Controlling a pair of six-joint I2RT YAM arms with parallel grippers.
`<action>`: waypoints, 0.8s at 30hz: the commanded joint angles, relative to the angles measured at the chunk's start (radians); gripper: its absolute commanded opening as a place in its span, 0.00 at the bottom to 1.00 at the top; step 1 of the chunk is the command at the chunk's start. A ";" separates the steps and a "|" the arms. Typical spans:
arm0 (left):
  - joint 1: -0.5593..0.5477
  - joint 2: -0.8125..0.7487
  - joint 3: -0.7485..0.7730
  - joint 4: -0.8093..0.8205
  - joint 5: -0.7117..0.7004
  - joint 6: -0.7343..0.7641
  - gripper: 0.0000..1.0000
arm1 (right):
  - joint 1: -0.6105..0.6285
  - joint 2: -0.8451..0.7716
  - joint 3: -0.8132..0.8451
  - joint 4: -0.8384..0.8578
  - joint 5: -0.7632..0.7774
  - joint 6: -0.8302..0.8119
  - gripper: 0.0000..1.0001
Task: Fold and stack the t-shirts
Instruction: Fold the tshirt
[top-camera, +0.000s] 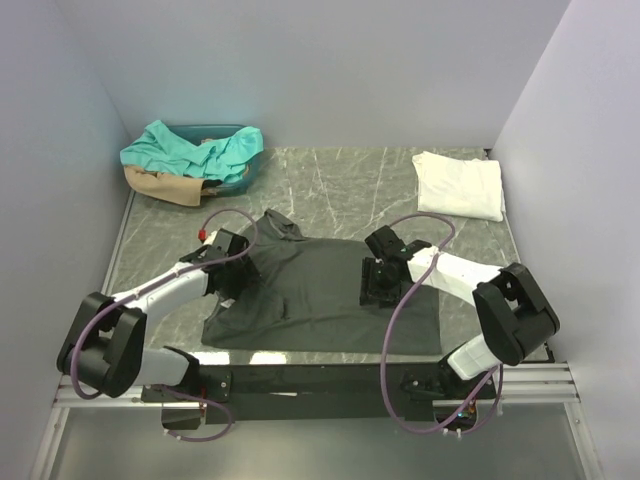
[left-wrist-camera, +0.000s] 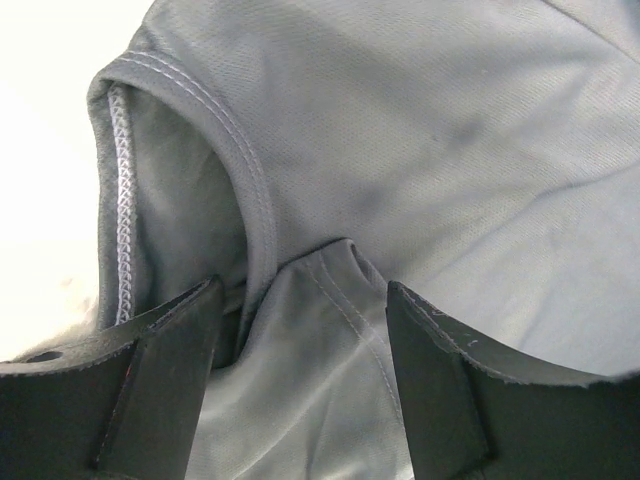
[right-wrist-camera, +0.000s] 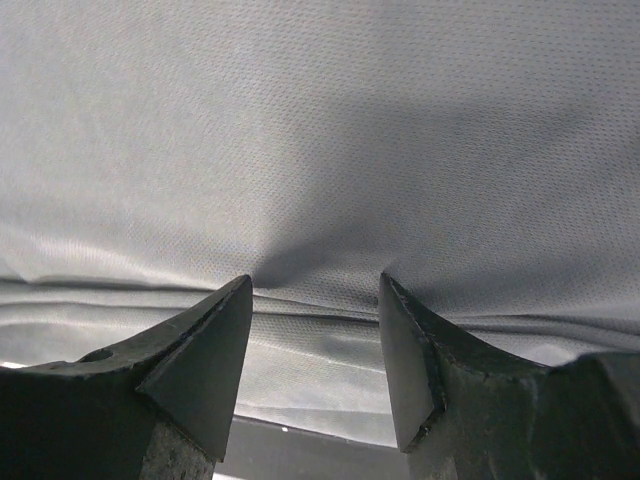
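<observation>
We count one white t-shirt (top-camera: 460, 185) folded at the tabletop's (top-camera: 340, 190) far right corner; the grey t-shirt (top-camera: 310, 290) lies half spread by the near edge, left gripper (left-wrist-camera: 302, 290) and right gripper (right-wrist-camera: 315, 283) on it, jaws parted, unpinched; the teal t-shirt (top-camera: 185, 150) and tan t-shirt (top-camera: 160, 185) wait far left

Grey-green marble-patterned tabletop (top-camera: 340, 185), pale veins running across it. 3 plain pale lavender-white wall panels around it: back (top-camera: 320, 70), left (top-camera: 50, 180), right (top-camera: 585, 150). Dark teal plastic tub (top-camera: 247, 135) in back-left corner, close to back wall; touching or not, cannot tell. Only tub's rim and right side visible. Silver aluminium rail (top-camera: 118, 235) along tabletop's left edge. Black flat mounting plate (top-camera: 310, 380) across near edge, silver extrusion bars (top-camera: 545, 375) beside it on right. Smooth grey panel (top-camera: 320, 450) below plate, nearest camera.
</observation>
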 joint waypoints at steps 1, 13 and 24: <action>-0.004 -0.033 0.036 -0.114 0.001 -0.017 0.73 | 0.008 -0.027 -0.006 -0.116 0.038 0.030 0.61; 0.008 0.097 0.441 -0.178 -0.068 0.141 0.76 | -0.287 -0.015 0.270 -0.152 0.139 -0.100 0.61; 0.014 0.164 0.558 -0.219 -0.020 0.213 0.76 | -0.694 0.155 0.385 -0.032 0.061 -0.222 0.61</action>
